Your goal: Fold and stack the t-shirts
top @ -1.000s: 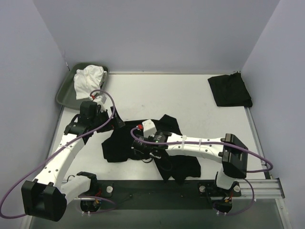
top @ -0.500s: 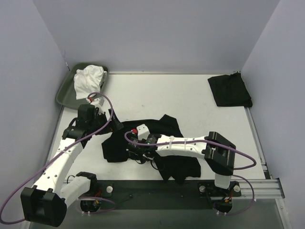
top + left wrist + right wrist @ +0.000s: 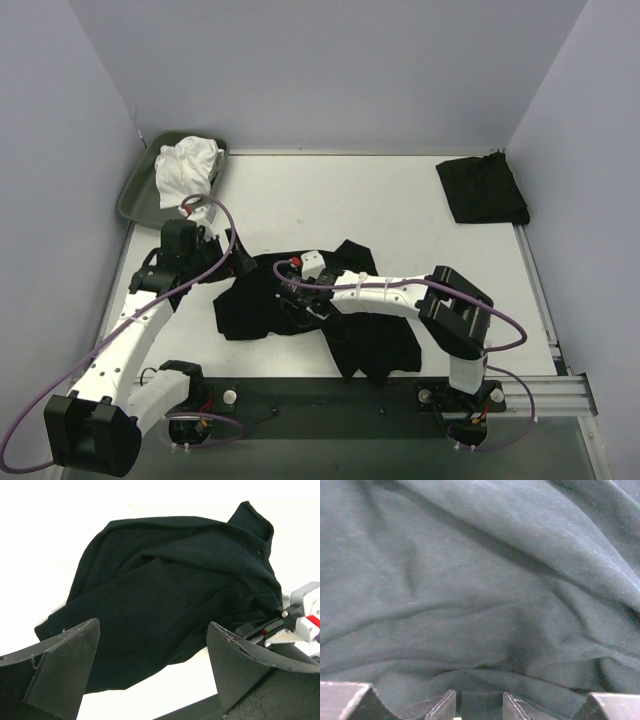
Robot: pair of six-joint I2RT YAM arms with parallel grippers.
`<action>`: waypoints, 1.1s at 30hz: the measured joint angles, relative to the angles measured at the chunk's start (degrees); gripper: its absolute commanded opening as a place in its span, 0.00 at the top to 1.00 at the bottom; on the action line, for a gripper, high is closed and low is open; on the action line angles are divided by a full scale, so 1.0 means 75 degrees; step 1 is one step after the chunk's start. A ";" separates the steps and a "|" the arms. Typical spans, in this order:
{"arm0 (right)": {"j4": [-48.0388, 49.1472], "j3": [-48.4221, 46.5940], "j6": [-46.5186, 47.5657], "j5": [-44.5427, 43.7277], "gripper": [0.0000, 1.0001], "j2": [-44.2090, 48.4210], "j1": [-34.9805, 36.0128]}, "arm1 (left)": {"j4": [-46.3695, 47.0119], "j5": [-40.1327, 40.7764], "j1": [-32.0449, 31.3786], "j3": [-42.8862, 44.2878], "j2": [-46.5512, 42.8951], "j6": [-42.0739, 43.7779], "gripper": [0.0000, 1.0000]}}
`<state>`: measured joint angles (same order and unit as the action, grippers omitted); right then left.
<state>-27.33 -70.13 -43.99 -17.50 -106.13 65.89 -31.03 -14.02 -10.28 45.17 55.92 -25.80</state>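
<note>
T-shirts, two black thin-cloth short-sleeved ones: crumpled shirt lies under the right gripper and just ahead of the left gripper. The folded shirt sits well away, far right of both.

Right arm is stretched low and leftward, fingers pressed into the crumpled cloth. Its jaws are narrowed with a fold in the gap; can't tell if it's clamped. Left arm is reaching forward with jaws fully spread, holding nothing.

One shallow grey-green plastic tray, with one white bunched cloth in it, sits beyond the left gripper.

Versus a second ago, the right wrist is about where it was over the shirt and its elbow has pulled inward.
</note>
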 measured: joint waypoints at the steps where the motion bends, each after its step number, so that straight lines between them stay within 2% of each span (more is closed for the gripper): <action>1: 0.0015 0.0047 0.0017 0.0000 0.63 0.0000 -0.0041 | 0.0003 0.0000 0.0003 -0.0017 0.0000 0.0003 0.02; 6: 0.0087 0.0181 0.0058 0.0035 0.71 0.0000 -0.0096 | 0.0000 -0.0020 0.0047 -0.0061 0.0000 0.0015 0.02; 9: 0.0149 0.0210 0.0067 0.0058 0.83 0.0000 -0.0096 | 0.0003 -0.0026 0.0052 -0.0061 0.0000 0.0017 0.03; 11: 0.0178 0.0239 0.0082 0.0064 0.87 0.0000 -0.0096 | 0.0003 -0.0029 0.0052 -0.0061 0.0000 0.0017 0.02; 15: 0.0195 0.0315 0.0082 0.0061 1.00 0.0000 -0.0099 | 0.0026 -0.0029 0.0052 -0.0090 0.0000 0.0017 0.02; 22: 0.0157 0.0434 0.0073 0.0012 1.00 0.0198 -0.0131 | 0.0029 -0.0029 0.0090 -0.0111 0.0000 0.0055 0.02; 25: -0.0061 0.0487 0.0073 -0.0166 1.00 0.0691 -0.0122 | 0.0020 -0.0026 0.0093 -0.0122 0.0000 0.0085 0.02; 33: -0.1160 0.0519 0.0017 -0.1125 1.00 0.3520 0.0044 | -0.0189 -0.0181 0.0067 -0.0376 -0.0137 0.0070 0.03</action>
<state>-36.03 -66.24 -43.86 -25.93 -79.72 66.22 -32.45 -15.38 -9.78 42.35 54.89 -25.28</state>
